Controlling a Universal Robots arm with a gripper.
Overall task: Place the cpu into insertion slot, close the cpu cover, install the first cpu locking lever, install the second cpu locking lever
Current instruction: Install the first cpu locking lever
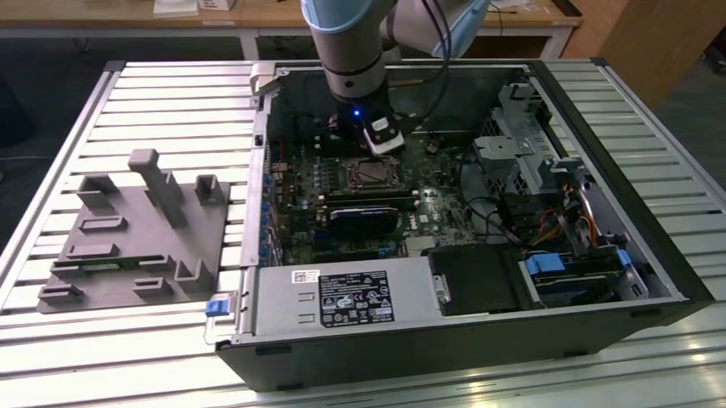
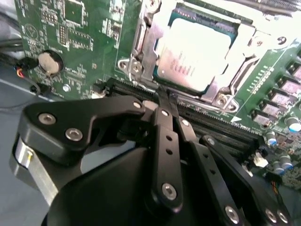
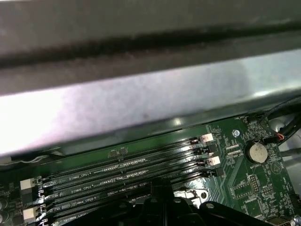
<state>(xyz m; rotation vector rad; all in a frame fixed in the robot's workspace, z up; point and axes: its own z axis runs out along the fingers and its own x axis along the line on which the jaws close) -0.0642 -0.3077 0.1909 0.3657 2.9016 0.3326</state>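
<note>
cpu (image 2: 195, 52) in insertion slot (image 2: 214, 21) | cpu cover (image 2: 146, 49) down | hand (image 2: 165, 96) closed, empty

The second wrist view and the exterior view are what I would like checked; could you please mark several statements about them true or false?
1. The cpu cover stands open. False: it lies flat, framing the cpu.
2. A round coin cell sits on the green board. True.
3. The fingers are spread wide. False: they are together, and the gripper is at the memory slots beside the cover.
4. The grey fixture stands on the exterior view's left of the computer case. True.
</note>
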